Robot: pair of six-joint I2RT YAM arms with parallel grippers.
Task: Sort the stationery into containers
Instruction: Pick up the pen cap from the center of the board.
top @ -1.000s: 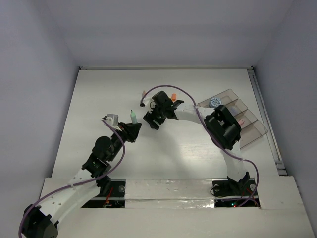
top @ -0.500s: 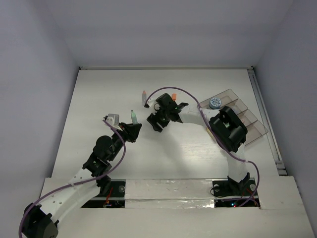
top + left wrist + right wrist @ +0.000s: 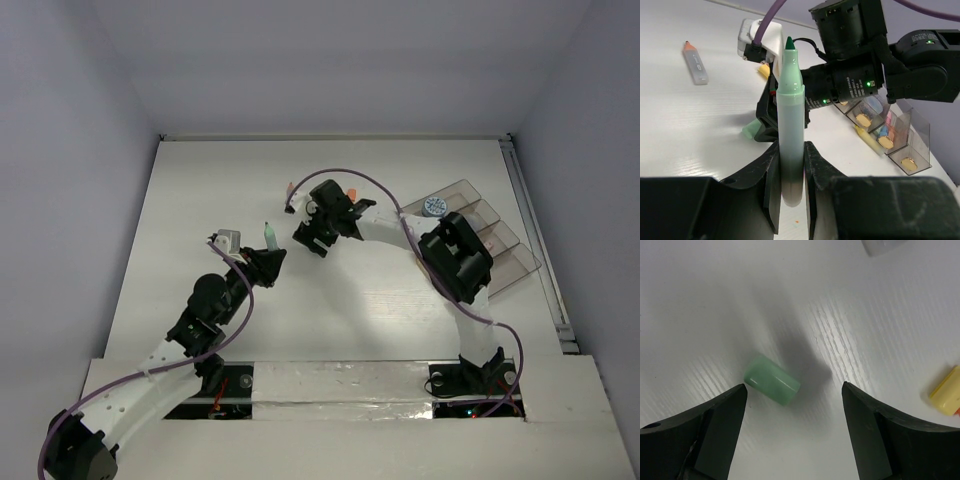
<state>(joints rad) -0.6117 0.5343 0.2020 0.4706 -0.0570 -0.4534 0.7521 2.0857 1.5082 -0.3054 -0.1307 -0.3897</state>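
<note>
The right gripper (image 3: 794, 390) gapes over a stubby pale-green cylinder (image 3: 772, 380), light, roll-prone I'd guess, best pinched mid-barrel, while the left gripper (image 3: 791, 167) clenches a mint-green plastic pen (image 3: 791, 100).

A white table (image 3: 200, 190) with a faint wood grain fills the overhead view. Plain, pale lavender-grey walls enclose it: a back wall (image 3: 330, 60), a left wall (image 3: 60, 200) and a right wall (image 3: 600, 200). A thin metal rail (image 3: 538, 240) runs along the table's right edge. A white board (image 3: 120, 385) crossed by silvery tape (image 3: 340, 400) lies at the near edge. The light is soft and even.
</note>
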